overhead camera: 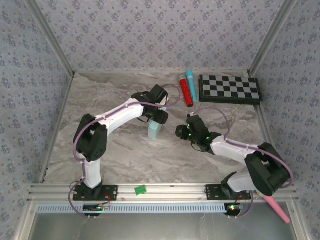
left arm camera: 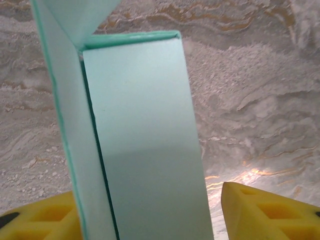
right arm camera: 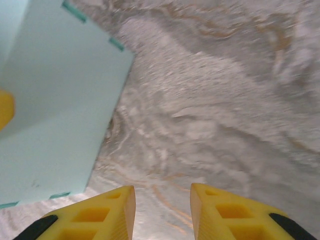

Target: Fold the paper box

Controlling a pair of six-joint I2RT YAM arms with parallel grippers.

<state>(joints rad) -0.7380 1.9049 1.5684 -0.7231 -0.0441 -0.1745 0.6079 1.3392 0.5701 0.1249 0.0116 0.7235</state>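
Found the paper box (overhead camera: pixel 155 131) standing upright near the middle of the marbled table (overhead camera: pixel 120 160). Found the left gripper (left arm camera: pixel 150 215) straddling it from above, jaws partly apart and not clamped: right finger (left arm camera: pixel 260 215) just clear of the card, left finger half hidden behind the box wall, contact unclear. Found the right gripper (right arm camera: pixel 162 205) just beside the box, jaws narrowly parted over bare tabletop, gripping nothing. Noted, well apart at the far edge, a checkerboard (overhead camera: pixel 229 89) with a red marker (overhead camera: pixel 186 94) and a blue marker (overhead camera: pixel 191 78) alongside; a small green piece (overhead camera: pixel 140 189) on the near rail
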